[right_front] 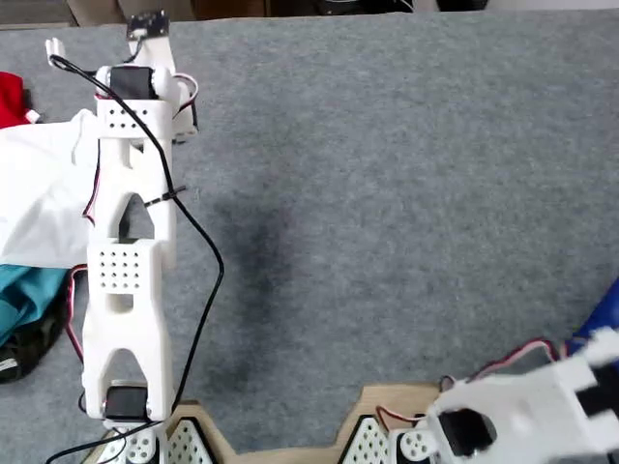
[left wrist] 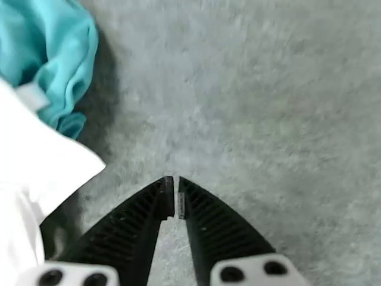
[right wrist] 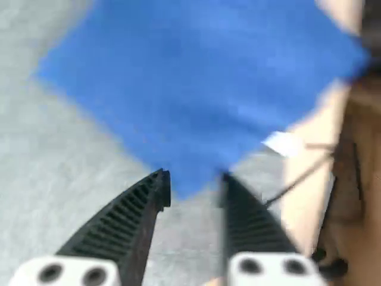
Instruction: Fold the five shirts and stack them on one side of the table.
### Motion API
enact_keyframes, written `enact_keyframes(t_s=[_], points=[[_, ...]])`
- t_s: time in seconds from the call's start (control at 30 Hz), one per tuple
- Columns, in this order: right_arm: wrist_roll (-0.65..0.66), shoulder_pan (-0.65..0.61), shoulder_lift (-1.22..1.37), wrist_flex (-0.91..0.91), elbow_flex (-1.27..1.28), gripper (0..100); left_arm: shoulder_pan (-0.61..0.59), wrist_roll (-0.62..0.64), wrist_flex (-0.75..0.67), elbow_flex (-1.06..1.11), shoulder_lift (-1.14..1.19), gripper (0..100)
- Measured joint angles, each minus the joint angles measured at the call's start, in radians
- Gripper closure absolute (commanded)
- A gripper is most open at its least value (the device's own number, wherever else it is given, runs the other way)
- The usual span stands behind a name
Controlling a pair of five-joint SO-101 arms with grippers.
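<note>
Blue shirt (right wrist: 202, 83) lies at the right edge of the table (right_front: 387, 193), the right gripper (right wrist: 193, 182) moving quickly over its corner with jaws spread, while the left gripper (left wrist: 174, 193), clenched on nothing, sits beside the waiting white shirt (left wrist: 30, 173) and teal shirt (left wrist: 59, 53).

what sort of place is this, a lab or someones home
Probably a robotics lab bench: two white plastic robot arms side by side, a grey felt-covered table, and a crumpled white shirt and teal shirt piled at its edge.
</note>
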Motion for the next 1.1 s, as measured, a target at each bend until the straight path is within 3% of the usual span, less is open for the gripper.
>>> enact_keyframes(t_s=[0.13, 0.3, 0.4, 0.63, 0.87, 1.0, 1.1], points=[[0.008, -0.299, 0.0, 0.003, -0.021, 99.4, -0.031, 0.0, 0.0, 0.035, -0.028, 98], [0.192, -0.654, 0.0, 0.005, -0.054, 99.4, -0.049, 0.0, 0.0, 0.163, -0.226, 98], [0.304, -0.766, -0.002, 0.005, -0.055, 99.4, -0.049, 0.0, 0.0, 0.353, -0.399, 98], [0.476, -0.81, -0.044, 0.005, -0.055, 99.4, -0.051, -0.005, -0.051, 0.977, -0.902, 98], [0.499, -0.835, -0.107, -0.029, 0.138, 99.4, -0.097, -0.025, -0.37, 1.726, -1.481, 98], [0.546, -0.833, -0.222, -0.186, 0.381, 99.4, -0.109, -0.054, -0.585, 2.176, -1.8, 98], [0.592, -0.833, -0.351, -0.351, 0.621, 99.4, -0.124, -0.052, -0.657, 2.41, -1.981, 98]])
